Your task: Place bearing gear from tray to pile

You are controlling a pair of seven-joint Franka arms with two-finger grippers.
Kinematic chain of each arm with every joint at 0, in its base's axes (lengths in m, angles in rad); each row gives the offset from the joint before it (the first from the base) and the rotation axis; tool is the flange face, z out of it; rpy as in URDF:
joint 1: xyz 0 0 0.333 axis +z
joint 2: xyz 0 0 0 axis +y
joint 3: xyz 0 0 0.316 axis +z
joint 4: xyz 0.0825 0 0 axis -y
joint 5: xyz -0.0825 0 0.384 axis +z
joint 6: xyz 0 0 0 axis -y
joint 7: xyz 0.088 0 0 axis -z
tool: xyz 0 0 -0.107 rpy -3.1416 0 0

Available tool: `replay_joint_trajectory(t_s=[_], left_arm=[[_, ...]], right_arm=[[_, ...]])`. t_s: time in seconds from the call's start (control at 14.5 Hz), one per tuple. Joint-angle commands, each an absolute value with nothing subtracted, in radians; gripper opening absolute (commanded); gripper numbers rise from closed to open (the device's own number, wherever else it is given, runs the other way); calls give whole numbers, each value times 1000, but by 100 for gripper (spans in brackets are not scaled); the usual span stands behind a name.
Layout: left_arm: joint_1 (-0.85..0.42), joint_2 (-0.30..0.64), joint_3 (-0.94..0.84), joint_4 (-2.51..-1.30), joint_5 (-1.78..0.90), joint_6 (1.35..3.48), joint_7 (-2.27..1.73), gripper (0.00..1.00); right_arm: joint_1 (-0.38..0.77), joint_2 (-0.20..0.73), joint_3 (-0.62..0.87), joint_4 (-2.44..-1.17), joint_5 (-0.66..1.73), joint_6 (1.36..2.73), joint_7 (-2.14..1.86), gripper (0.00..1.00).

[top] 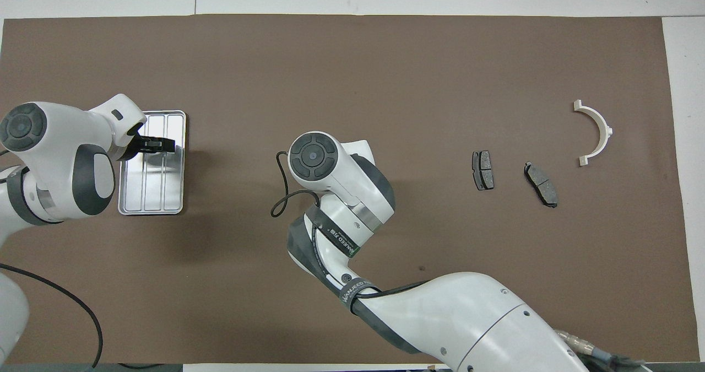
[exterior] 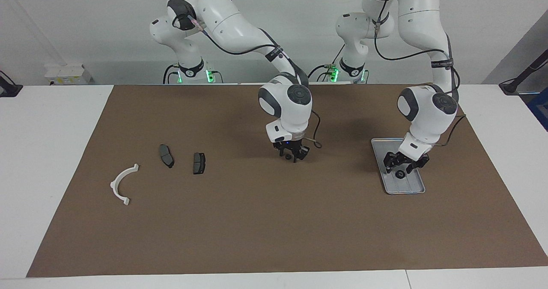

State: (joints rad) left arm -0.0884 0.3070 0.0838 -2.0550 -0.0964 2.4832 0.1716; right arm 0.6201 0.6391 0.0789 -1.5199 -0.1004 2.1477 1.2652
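The silver tray [exterior: 412, 189] [top: 151, 195] lies toward the left arm's end of the table. A small dark bearing gear [exterior: 401, 174] rests on it. My left gripper [exterior: 403, 168] [top: 163, 145] is low over the tray, open, with its fingers on either side of the gear. The pile is toward the right arm's end: a white half-ring bracket [exterior: 122, 184] [top: 597, 132] and two dark brake pads [exterior: 166, 155] [exterior: 199, 163] [top: 483, 170] [top: 541, 183]. My right gripper [exterior: 293, 156] hangs just above the brown mat at mid-table; in the overhead view its own wrist hides it.
A brown mat [exterior: 274, 229] covers most of the white table. The right arm's forearm [top: 440, 306] crosses the mat's near part in the overhead view. A black cable [top: 281, 195] loops beside its wrist.
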Motion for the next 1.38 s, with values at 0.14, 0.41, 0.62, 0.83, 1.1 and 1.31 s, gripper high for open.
replay_joint_trajectory(t_s=[0.14, 0.41, 0.62, 0.83, 1.1, 1.31], left_arm=[[-103, 311, 95, -2079, -117, 2528, 183, 65], [-103, 313, 95, -2077, -117, 2534, 183, 6], [-101, 313, 95, -2071, -117, 2525, 183, 0], [-100, 311, 95, -2060, -115, 2510, 186, 0], [-94, 290, 95, -1987, -115, 2369, 186, 0], [-141, 247, 86, -1980, -115, 2312, 84, 0]], right_arm=[[603, 621, 94, -1548, -74, 2160, 1275, 21], [601, 621, 92, -1545, -67, 2158, 1275, 0], [588, 621, 92, -1511, -78, 2117, 1275, 0], [566, 609, 84, -1439, -87, 1994, 1197, 0], [454, 523, 87, -1436, -84, 1916, 960, 0], [349, 460, 86, -1436, -84, 1843, 679, 0]])
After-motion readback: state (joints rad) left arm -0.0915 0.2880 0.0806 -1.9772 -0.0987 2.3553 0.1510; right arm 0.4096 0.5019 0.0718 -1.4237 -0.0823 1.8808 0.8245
